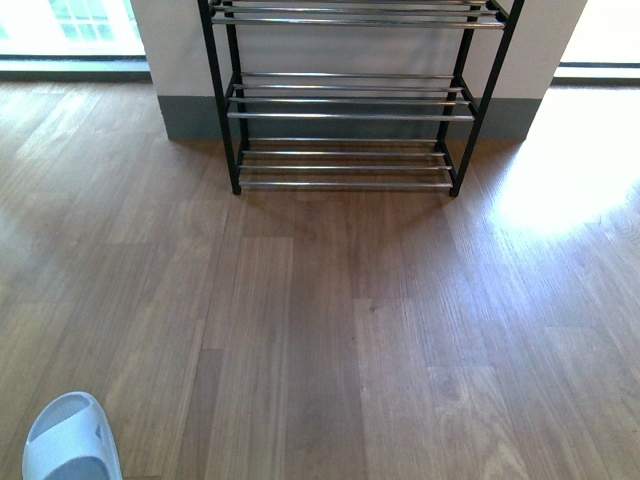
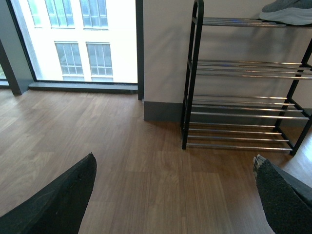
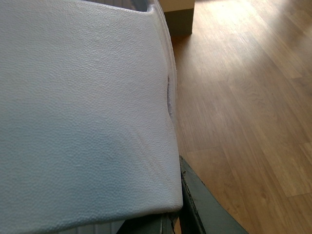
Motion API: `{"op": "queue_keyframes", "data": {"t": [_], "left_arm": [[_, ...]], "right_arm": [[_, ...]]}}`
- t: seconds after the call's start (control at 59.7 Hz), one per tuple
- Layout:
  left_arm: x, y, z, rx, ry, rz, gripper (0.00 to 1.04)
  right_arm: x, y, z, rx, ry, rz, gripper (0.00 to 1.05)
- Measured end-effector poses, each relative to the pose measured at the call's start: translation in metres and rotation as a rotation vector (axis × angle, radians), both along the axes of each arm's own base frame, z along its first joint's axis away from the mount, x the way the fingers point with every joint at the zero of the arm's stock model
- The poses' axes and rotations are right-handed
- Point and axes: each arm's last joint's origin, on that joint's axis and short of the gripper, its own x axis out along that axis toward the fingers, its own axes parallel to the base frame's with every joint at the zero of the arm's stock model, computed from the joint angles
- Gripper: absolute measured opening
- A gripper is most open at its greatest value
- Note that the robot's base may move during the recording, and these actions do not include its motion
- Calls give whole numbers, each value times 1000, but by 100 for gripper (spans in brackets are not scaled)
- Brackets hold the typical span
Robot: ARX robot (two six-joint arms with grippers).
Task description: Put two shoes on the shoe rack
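Note:
The shoe rack (image 1: 350, 100), a black frame with silver rod shelves, stands against the wall at the far middle; the shelves seen in the front view are bare. In the left wrist view a grey sneaker (image 2: 287, 12) sits on a high shelf of the shoe rack (image 2: 243, 102). My left gripper (image 2: 173, 204) hangs open above the bare floor, its dark fingers (image 2: 58, 200) wide apart. A pale blue slide (image 3: 83, 112) fills the right wrist view, and my right gripper (image 3: 165, 219) is shut on its edge. Another pale blue slide (image 1: 70, 440) lies on the floor at the near left.
Wooden floor (image 1: 350, 320) stretches between me and the rack. A white wall with a grey skirting (image 1: 190, 115) runs behind the rack. Floor-length windows (image 2: 83, 39) are to its left, and bright sunlight falls on the floor at the right.

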Motion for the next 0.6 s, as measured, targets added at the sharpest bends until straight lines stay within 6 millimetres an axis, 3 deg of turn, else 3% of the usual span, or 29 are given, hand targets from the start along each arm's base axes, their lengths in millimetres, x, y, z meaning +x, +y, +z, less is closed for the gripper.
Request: {"op": "queue_keyframes", "data": {"t": [0.05,0.151,0.251,0.352,0.419,0.469,0.603], "left_arm": [[0,0,-1,-34,51,68,95],[9,7,-16,-133,356,307,95],[31,15,-27,-143,455,293,95],[68,22,-44,-65,526,243,95],[98,25,-66,-13,588,192,95],[116,25,-96,13,677,154,95],[133,22,-166,74,907,86,95]], "right_arm": [[0,0,0,0,0,0,1],[0,0,0,0,0,0,1],[0,0,0,0,0,0,1],[0,0,0,0,0,0,1],[0,0,0,0,0,0,1],[0,0,0,0,0,0,1],[0,0,0,0,0,0,1]]}}
